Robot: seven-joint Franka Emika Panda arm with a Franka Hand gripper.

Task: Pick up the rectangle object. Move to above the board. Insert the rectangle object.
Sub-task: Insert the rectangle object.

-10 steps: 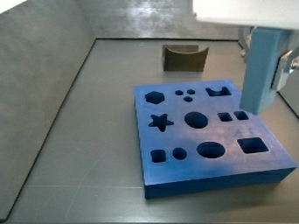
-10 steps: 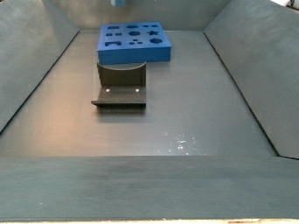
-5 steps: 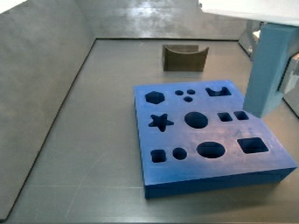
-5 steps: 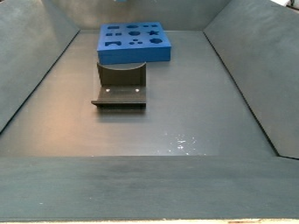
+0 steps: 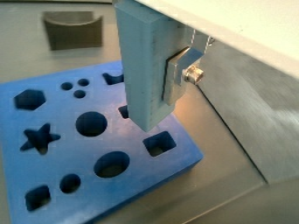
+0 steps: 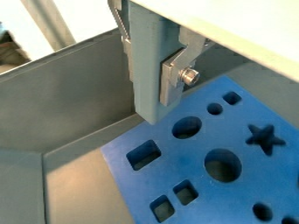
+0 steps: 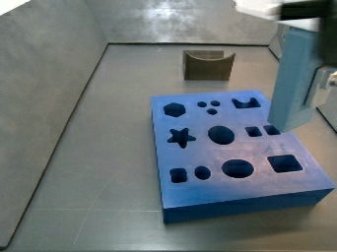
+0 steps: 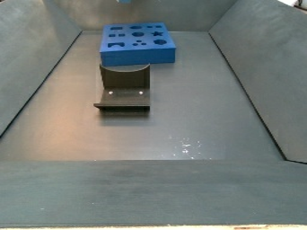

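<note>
The rectangle object is a tall light blue block, hanging upright with my gripper shut on it. A silver finger presses its side. Both wrist views show its lower end just above the board, near a square cutout. The other wrist view shows the same grip on the block, above the board. In a side view the block hangs over the right part of the bright blue board. Another side view shows the board, far back.
A squat brown block with a curved notch stands behind the board near the back wall, and it also shows in a wrist view. The dark fixture stands on the floor in front of the board. Grey walls enclose the floor.
The held block has barely shifted over the board's right side. The gripper body above it now looks blurred at the top of the side view.
</note>
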